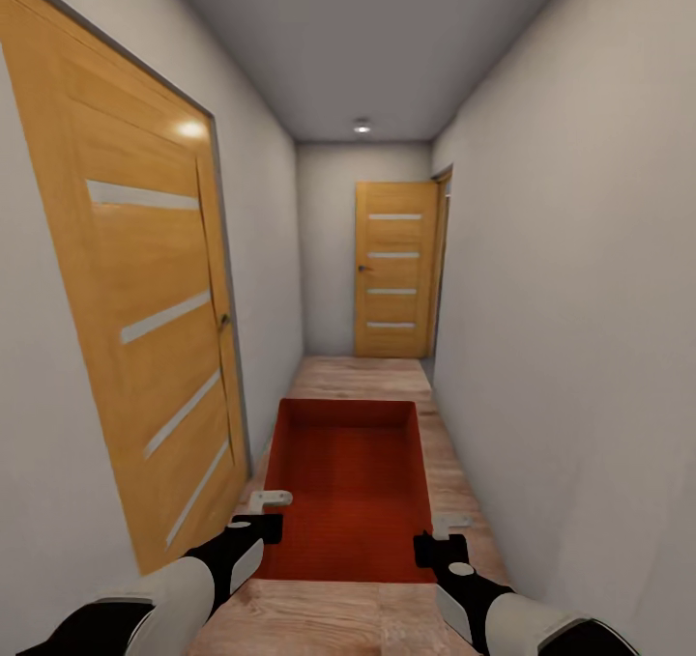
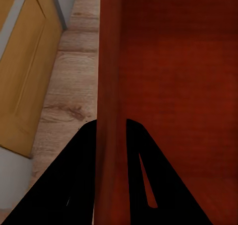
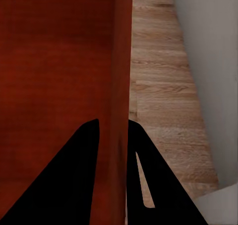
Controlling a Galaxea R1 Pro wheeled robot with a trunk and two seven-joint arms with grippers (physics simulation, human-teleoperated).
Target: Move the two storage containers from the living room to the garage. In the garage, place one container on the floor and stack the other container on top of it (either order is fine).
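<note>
The left gripper (image 1: 274, 514) was seen clamped over the left side wall of a storage container (image 1: 350, 487), one black finger (image 2: 74, 180) outside the wall and the other inside, as the left wrist view showed. The right gripper (image 1: 443, 532) was likewise closed on the opposite side wall, with one finger (image 3: 69, 180) within the bin and its partner outside, the thin red wall pinched between them. The orange-red container was thus held between the two grippers, carried level in front of the robot, its open top facing up and its interior bare. No second bin was nested inside.

Beyond the outer finger of the left gripper, a light wood plank floor (image 2: 69, 86) was visible, and further out to that side a wooden door (image 1: 145, 318) with pale horizontal strips was set in the white wall (image 1: 271, 250). Outside the right gripper, the same plank floor (image 3: 163, 111) was seen, bordered closely by a plain white wall (image 1: 580, 299).

Ahead of both grippers, past the far end of the container, a narrow corridor was shown running forward. At its end a second wooden door (image 1: 394, 270) of the same pattern was seen, standing beside an opening on the right. Two round ceiling lights (image 1: 362, 127) were set overhead along the corridor.
</note>
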